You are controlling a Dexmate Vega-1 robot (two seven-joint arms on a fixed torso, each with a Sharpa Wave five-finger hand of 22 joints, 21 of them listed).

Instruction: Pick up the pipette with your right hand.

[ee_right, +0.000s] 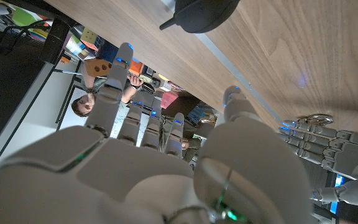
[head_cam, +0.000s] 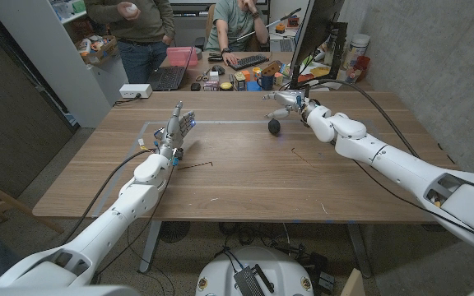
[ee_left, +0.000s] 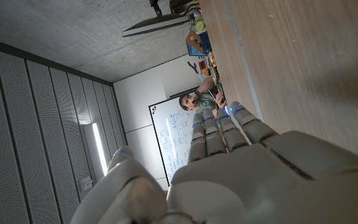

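Just beside right hand [head_cam: 290, 102], pipette [head_cam: 274, 126], on table [head_cam: 245, 177]

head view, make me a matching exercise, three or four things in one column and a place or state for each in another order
Things:
1. pipette
2. left hand
3. right hand
4. laptop

Places or states:
A. open, fingers up, over the table's left part
B. at the table's far edge, in front of a person
C. open, just beyond the dark bulb, not gripping it
D. lying on the wood, dark bulb

Pairs: 1-D, 2-A, 3-C, 4-B
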